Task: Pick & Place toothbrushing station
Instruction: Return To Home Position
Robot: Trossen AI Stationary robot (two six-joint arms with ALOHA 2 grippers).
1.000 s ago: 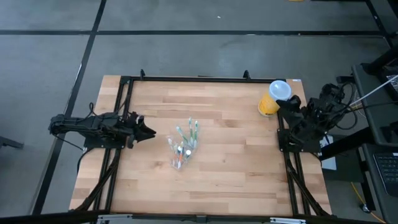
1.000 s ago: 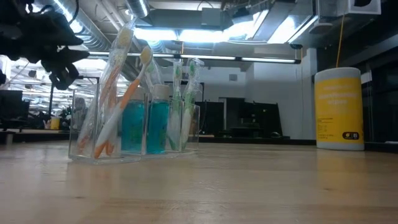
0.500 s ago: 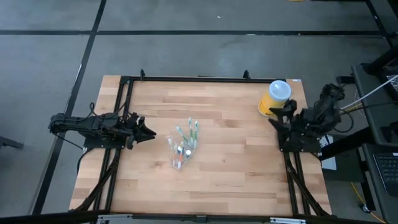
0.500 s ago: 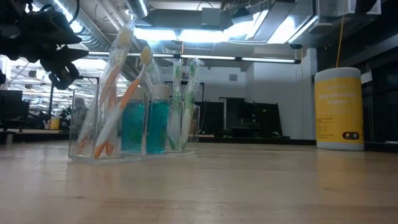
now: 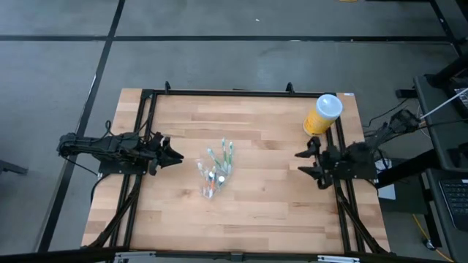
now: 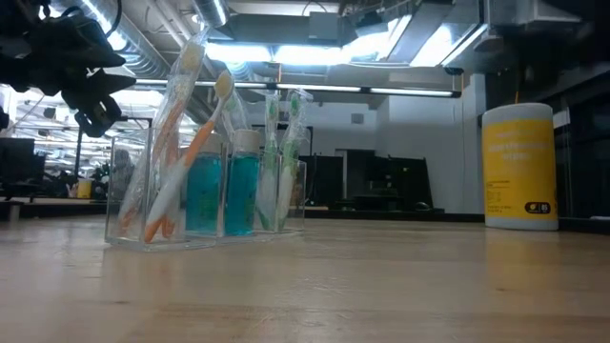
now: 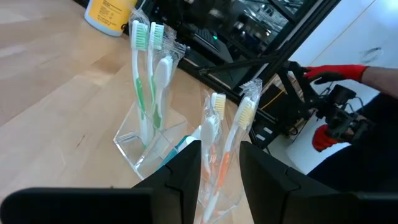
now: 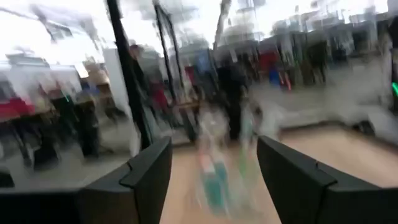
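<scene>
A clear acrylic holder (image 5: 215, 174) stands on the wooden table near its middle. It also shows in the low view (image 6: 205, 214) and the left wrist view (image 7: 146, 146). In it stand wrapped green toothbrushes (image 7: 144, 81), wrapped orange toothbrushes (image 7: 224, 134) and teal bottles with white caps (image 6: 224, 191). My left gripper (image 5: 175, 155) hovers just left of the holder, open by a narrow gap (image 7: 221, 180), and points at it. My right gripper (image 5: 303, 164) is open and empty (image 8: 214, 180), right of the holder and well clear of it.
A yellow canister with a white lid (image 5: 322, 117) stands at the far right of the table and also shows in the low view (image 6: 519, 167). Black frame rails (image 5: 146, 131) run along the table's sides. A person's red-gloved hand (image 7: 339, 71) shows beyond the right edge.
My right gripper has swung away from the yellow canister, toward the table's near edge and toward the left, and has turned toward the holder. My left gripper and the holder have kept still.
</scene>
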